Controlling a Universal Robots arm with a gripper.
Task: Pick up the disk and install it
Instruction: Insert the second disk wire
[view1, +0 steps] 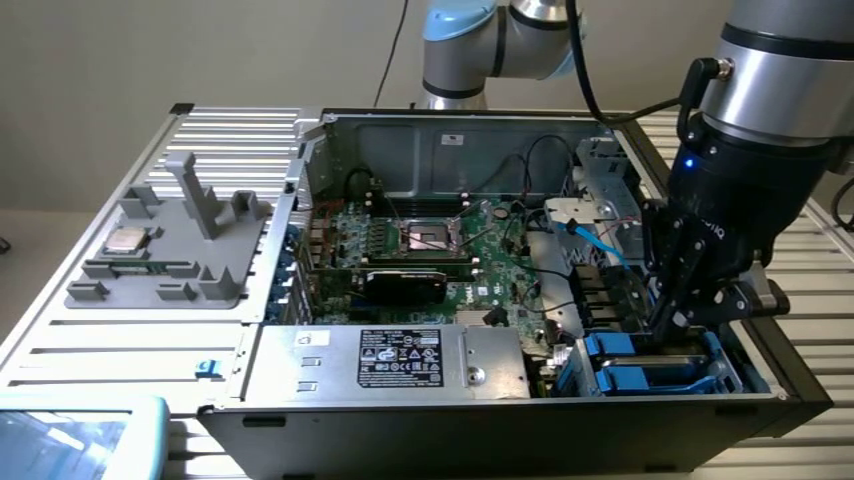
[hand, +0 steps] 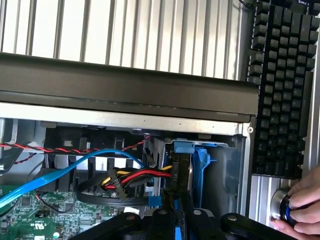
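Observation:
The disk (hand: 181, 172) stands edge-on in the drive bay at the open computer case's corner, its blue bracket (hand: 201, 159) along its side. My gripper (hand: 176, 220) is right at its near edge, fingers shut on it. In the exterior view the gripper (view1: 670, 322) reaches down into the bay at the case's lower right, just above the blue bracket of the disk (view1: 625, 346). Most of the disk's face is hidden by the bay and my fingers.
Red, yellow and blue cables (hand: 125, 177) run beside the bay. The silver box with a sticker (view1: 400, 360) and the motherboard (view1: 441, 240) fill the case. A grey fixture with a chip (view1: 127, 240) lies at the exterior view's left. A hand (hand: 302, 207) rests on a knob near a keyboard (hand: 280, 85).

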